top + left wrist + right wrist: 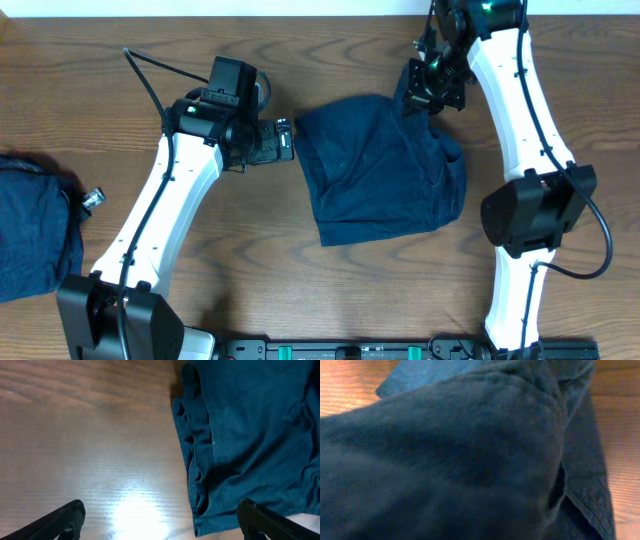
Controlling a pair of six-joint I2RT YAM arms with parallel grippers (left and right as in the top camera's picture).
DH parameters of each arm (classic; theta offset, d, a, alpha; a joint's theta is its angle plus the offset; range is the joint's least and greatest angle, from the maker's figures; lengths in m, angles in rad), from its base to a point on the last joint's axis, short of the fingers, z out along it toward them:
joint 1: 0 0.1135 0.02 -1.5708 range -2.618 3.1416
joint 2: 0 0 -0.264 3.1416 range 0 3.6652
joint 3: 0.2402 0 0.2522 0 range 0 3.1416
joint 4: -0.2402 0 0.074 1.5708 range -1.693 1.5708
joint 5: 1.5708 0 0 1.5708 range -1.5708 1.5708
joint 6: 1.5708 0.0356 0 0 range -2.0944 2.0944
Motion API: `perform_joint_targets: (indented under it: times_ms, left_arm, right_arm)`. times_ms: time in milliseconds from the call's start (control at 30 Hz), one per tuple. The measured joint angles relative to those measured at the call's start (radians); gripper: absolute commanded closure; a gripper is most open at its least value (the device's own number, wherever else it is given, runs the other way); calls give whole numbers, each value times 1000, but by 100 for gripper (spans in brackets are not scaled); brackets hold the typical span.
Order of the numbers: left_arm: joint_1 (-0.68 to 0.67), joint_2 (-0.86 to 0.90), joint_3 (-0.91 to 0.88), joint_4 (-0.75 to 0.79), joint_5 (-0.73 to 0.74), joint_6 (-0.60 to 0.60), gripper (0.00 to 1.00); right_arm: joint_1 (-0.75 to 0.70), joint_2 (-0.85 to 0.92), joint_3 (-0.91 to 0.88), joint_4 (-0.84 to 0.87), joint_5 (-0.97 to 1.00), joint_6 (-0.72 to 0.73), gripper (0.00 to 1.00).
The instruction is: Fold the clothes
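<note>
One dark-blue garment (380, 170); left claw (290, 141) agape, empty; right claw (432, 100) shut on a corner of the cloth.

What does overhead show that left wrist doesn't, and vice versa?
Overhead only: the right gripper at a far corner of the blue garment, a second dark cloth pile at the left edge, and a small metal object beside it. Left wrist only: the left gripper with jaws wide open, and the garment's bunched hem up close. Both: the blue garment and the wooden table.

No legible text, label, brand, number or sign on dark blue garment (380, 170); none elsewhere.
</note>
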Motion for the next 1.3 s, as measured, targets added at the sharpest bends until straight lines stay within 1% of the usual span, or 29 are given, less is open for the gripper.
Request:
perform_joint_targets:
  times_ms: [433,600,733,867,1067,1300]
  left_arm:
    - [0,9,-18,12,0,-3,2]
    - [0,10,-18,12,0,-3,2]
    - [0,10,-18,12,0,-3,2]
    - [0,11,-18,12,0,-3,2]
    - [0,11,-18,11,0,-3,2]
    - [0,11,-18,7,0,-3,2]
  right_arm:
    - [-44,-115,77,-72,72,8,99]
    - [-44,-116,79,-72,89,9,99]
    - [-44,-116,112,-76,113,15,99]
    - [-46,-116,170,-102,167,23,99]
    - [-49,-116,179,-106,248,23,99]
    - [-116,-116,179,-106,280,9,99]
